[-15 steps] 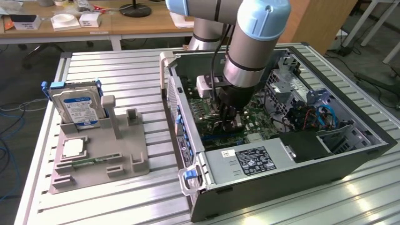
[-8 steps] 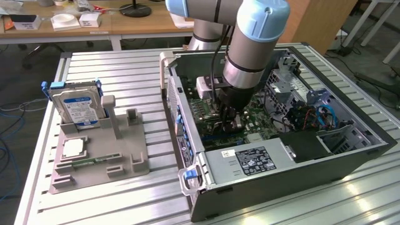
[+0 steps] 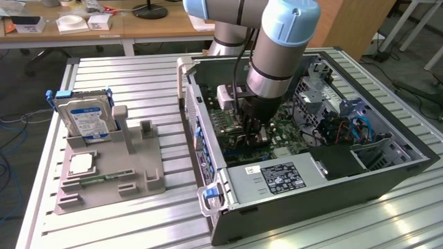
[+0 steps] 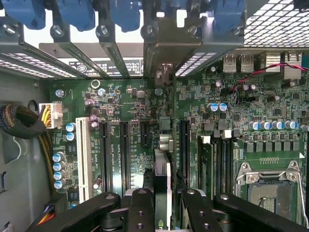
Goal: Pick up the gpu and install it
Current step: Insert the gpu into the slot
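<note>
Black gripper (image 4: 162,203) pinching the gpu (image 4: 162,169) edge-on above the green motherboard (image 4: 231,121), inside the open computer case (image 3: 387,174); hard drive (image 3: 84,118) stands at nine o'clock of the case.

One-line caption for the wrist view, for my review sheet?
Gripper holds the gpu edge-on above the green motherboard inside the open case.

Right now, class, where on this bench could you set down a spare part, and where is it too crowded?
Free: the slatted table behind the hard drive, and its near strip between the grey holder and the PC case. Crowded: inside the case, where the gripper holds the gpu edge-on over the motherboard slots, and the holder itself.
</note>
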`<state>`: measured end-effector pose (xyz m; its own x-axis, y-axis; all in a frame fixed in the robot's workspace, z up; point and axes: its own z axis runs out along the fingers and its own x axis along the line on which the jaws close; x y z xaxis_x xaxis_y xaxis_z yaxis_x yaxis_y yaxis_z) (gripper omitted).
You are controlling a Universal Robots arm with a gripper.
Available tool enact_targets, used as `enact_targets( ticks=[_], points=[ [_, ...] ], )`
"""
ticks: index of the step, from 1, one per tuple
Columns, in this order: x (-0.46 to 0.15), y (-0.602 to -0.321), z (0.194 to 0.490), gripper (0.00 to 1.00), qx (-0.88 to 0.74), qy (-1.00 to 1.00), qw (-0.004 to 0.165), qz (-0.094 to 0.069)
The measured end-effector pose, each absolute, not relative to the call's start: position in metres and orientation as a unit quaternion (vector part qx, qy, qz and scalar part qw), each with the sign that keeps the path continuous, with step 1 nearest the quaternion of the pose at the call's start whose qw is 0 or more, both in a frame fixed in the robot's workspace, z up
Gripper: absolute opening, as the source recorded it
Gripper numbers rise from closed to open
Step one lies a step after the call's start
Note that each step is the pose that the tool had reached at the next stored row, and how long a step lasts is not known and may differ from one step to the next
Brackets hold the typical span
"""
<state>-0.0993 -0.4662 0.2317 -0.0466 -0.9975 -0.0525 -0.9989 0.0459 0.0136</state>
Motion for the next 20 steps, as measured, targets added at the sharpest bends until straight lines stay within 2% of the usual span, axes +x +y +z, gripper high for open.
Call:
enact_targets(
  ticks=[20],
  points=[
    [-0.1015, -0.4663, 0.2264, 0.27, -0.690, 0.723, 0.014, 0.023]
  ],
)
